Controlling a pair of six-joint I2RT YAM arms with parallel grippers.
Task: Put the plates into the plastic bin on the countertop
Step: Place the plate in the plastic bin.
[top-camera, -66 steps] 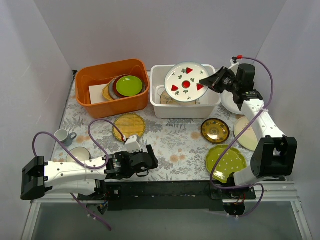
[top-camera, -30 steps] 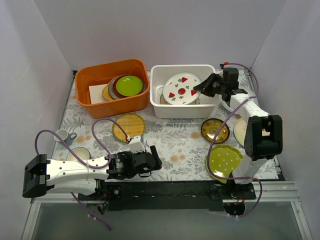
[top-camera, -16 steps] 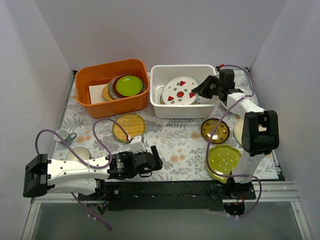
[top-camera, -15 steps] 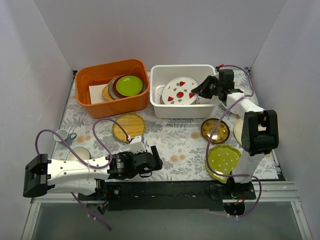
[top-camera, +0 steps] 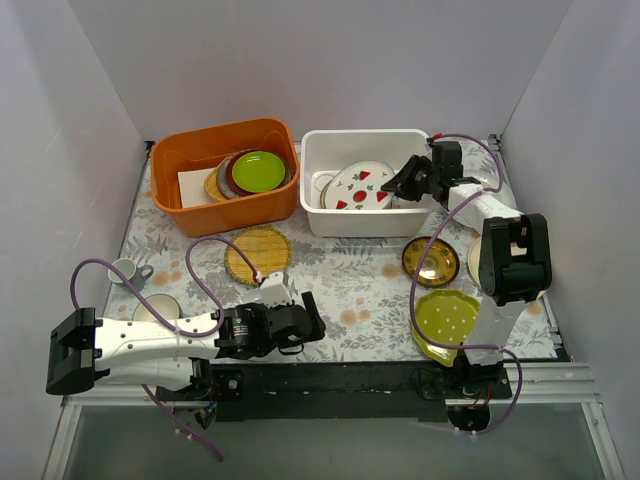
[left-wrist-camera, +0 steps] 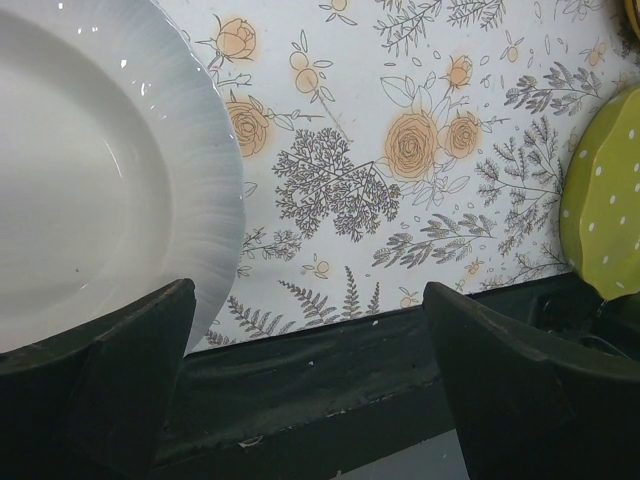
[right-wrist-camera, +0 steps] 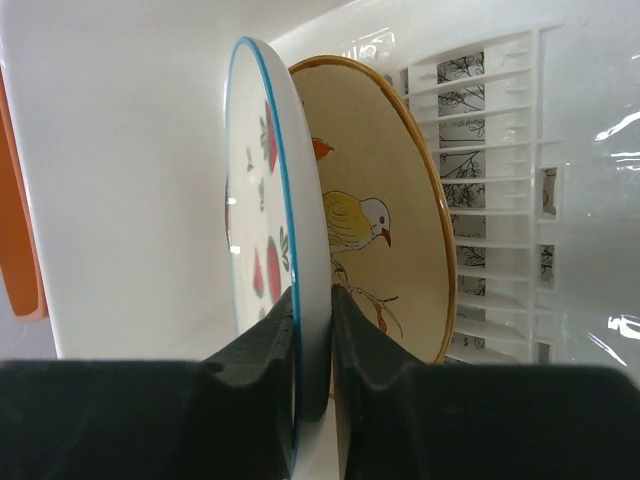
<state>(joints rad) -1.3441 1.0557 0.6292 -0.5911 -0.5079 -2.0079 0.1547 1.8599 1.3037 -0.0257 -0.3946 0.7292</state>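
Right gripper (top-camera: 405,181) is clamping the rim of the red-motif plate (top-camera: 358,188), working from the right end of the plastic bin (top-camera: 365,134). Plate is lying tilted inside the bin, reaching straight out from the jaws toward the bin's left wall. It is leaning over the bird plate (right-wrist-camera: 385,230); can't tell if they touch. Next call looks like a release there. Left gripper (left-wrist-camera: 310,400) is sitting spread and gripping nothing, well in front of the bin, with a white plate (left-wrist-camera: 100,180) beside its left finger.

L arm (top-camera: 140,345) & R arm (top-camera: 497,212): white link shells, black joint housings. Purple cables (top-camera: 97,262) looped alongside. Matte black, blocky fingers (left-wrist-camera: 100,400). Black base rail (top-camera: 330,376).
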